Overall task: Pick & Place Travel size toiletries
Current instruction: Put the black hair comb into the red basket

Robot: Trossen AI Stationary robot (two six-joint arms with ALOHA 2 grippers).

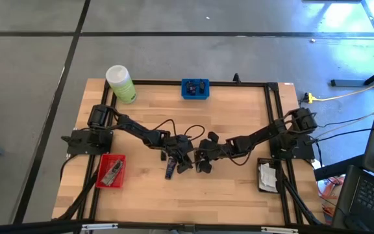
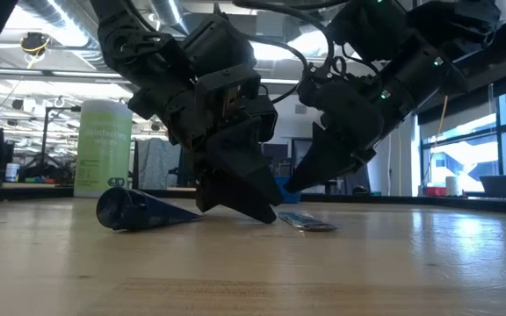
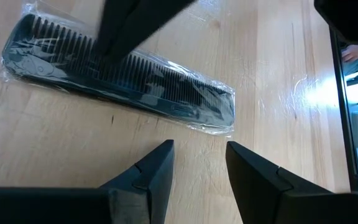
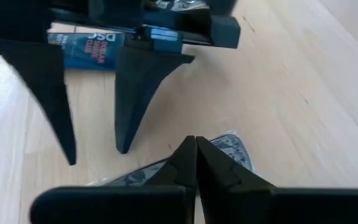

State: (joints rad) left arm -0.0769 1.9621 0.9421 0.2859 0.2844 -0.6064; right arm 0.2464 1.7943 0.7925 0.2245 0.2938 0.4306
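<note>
A black comb in a clear packet (image 3: 123, 81) lies flat on the table's middle; it also shows in the low view (image 2: 306, 221) and the right wrist view (image 4: 234, 149). My left gripper (image 3: 201, 168) is open, fingers pointing down just beside the packet's long edge (image 1: 182, 158). My right gripper (image 4: 196, 155) is shut, its tips over the packet, facing the left one (image 1: 203, 162). A dark navy tube (image 1: 169, 171) (image 2: 139, 211) lies on its side just near of the left gripper (image 4: 89, 46). My right gripper comes down slanting from the table's right with its shut fingertips (image 3: 114, 37) over the comb's teeth, toward one end of the packet. I cannot tell whether the tips touch the film or stand just above it. The packet lies flat on the table.
A red tray (image 1: 102, 177) with slim grey items sits near the left edge. A black tray (image 1: 267, 185) with white sachets sits at the right. A blue tray (image 1: 195, 96) and a light-green bottle (image 1: 121, 83) stand at the far edge. Bare wood lies toward the near edge.
</note>
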